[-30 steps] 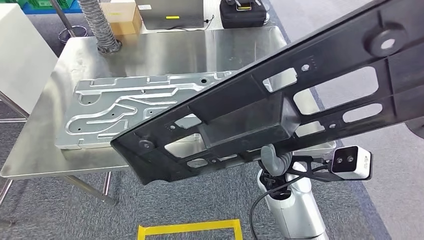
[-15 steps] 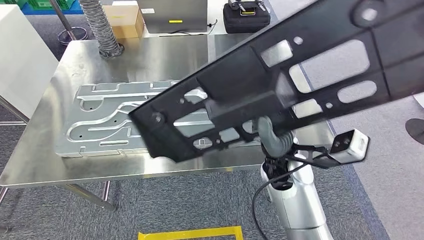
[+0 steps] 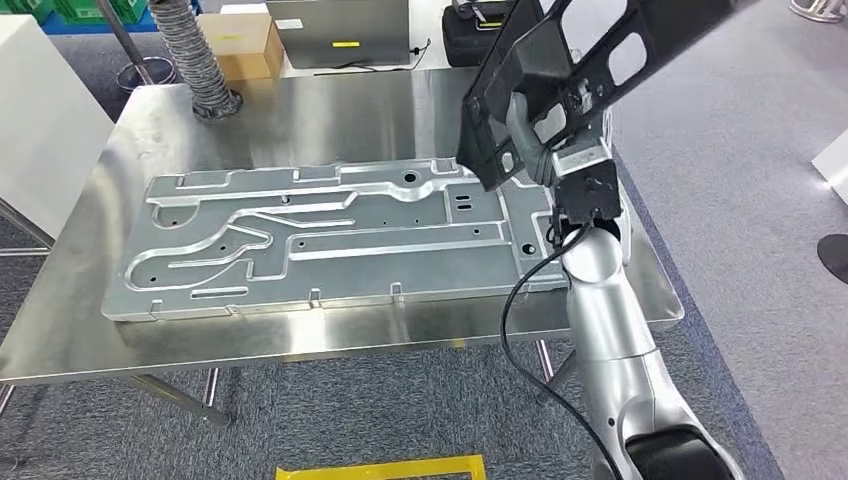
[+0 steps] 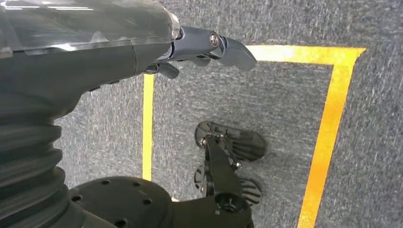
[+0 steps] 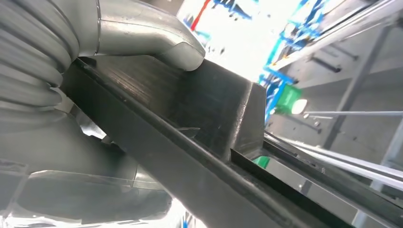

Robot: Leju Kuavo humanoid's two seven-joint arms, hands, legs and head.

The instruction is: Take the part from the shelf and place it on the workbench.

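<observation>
Black part (image 3: 560, 70) gripped by right hand (image 3: 535, 135); wrist view shows thumb (image 5: 157, 40) on it.

My right hand (image 3: 535, 135) is holding the part (image 3: 560, 75) up at two o'clock, over the workbench's (image 3: 330, 110) right edge. A stamped metal plate (image 3: 320, 240) is lying across the workbench at eleven o'clock. Beyond the workbench, a cardboard box (image 3: 240, 45) is sitting at eleven, a laptop (image 3: 340, 30) at twelve.

I'm looking at a factory workshop: steel workbench (image 3: 300, 120) carrying a stamped metal panel (image 3: 320, 235), ribbed extraction hose (image 3: 190, 50), green bins (image 3: 95, 10), yellow floor tape (image 3: 380, 467) on grey carpet, blue racking (image 5: 290, 42) behind.
</observation>
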